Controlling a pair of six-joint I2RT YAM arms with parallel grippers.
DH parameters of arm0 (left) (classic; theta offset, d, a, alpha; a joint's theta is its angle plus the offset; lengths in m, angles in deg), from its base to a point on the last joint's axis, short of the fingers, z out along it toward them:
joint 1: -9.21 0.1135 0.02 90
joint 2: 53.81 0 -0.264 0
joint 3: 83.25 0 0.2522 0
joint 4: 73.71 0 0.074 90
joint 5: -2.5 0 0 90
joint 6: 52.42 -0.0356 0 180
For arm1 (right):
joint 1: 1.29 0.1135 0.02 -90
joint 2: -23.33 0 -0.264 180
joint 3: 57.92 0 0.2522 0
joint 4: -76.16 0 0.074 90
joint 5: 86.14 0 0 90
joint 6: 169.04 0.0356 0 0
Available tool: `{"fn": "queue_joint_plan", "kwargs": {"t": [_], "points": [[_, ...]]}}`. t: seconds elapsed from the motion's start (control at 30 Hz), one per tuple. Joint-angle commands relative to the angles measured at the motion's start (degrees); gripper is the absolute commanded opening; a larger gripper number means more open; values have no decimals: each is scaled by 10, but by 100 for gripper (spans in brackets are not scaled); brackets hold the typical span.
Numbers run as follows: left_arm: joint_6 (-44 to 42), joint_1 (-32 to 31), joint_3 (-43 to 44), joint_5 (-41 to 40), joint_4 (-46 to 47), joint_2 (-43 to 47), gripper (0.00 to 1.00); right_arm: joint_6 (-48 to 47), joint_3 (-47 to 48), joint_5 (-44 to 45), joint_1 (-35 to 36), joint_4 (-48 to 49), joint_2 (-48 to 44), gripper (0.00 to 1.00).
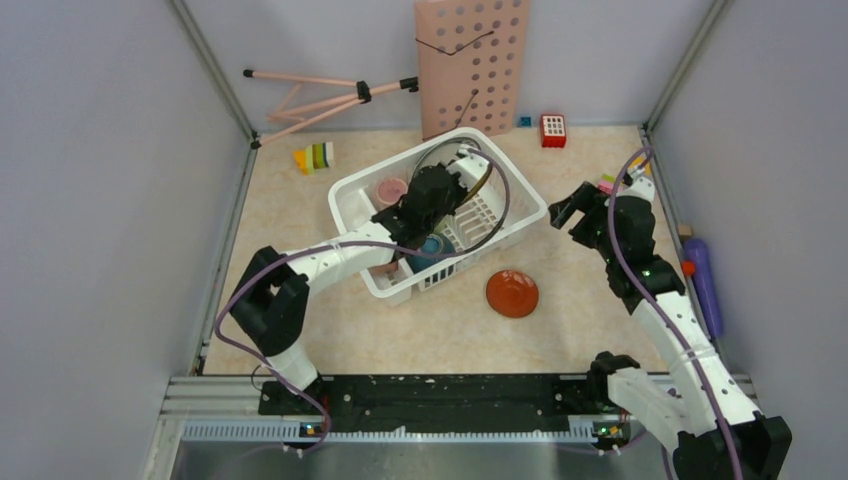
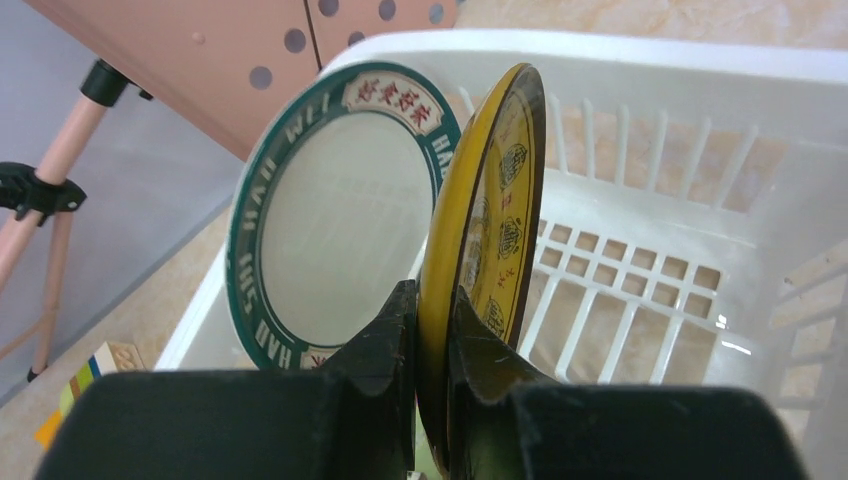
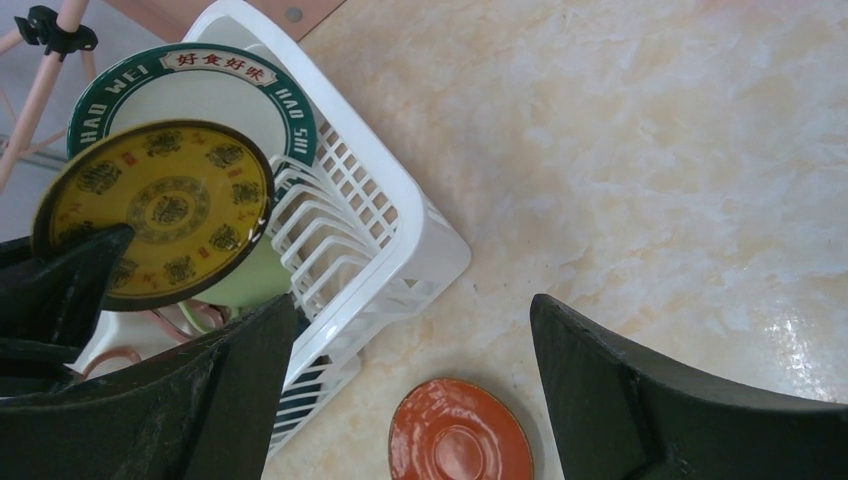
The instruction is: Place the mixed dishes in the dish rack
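Pinching one yellow plate, pincer spares two plates.

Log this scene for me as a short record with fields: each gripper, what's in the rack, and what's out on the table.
left gripper: shut on the yellow plate, held on edge
yellow plate position: within the dish rack, close beside the teal-rimmed plate; whether it sits in the dividers cannot be told
right gripper: open, empty, above the table beside the rack
in rack: teal-rimmed plate upright, pink cup, blue bowl
outside rack: orange plate, flat on the table
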Motion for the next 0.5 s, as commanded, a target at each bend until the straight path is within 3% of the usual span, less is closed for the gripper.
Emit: {"fn": "queue_joint_plan", "kwargs": {"t": [0.0, 0.47], "points": [[17, -4, -18, -8, 17, -1, 0, 4, 14, -10, 3, 18, -9, 86], [-10, -4, -15, 1, -30, -57, 0, -10, 7, -13, 4, 19, -20, 86]]}}
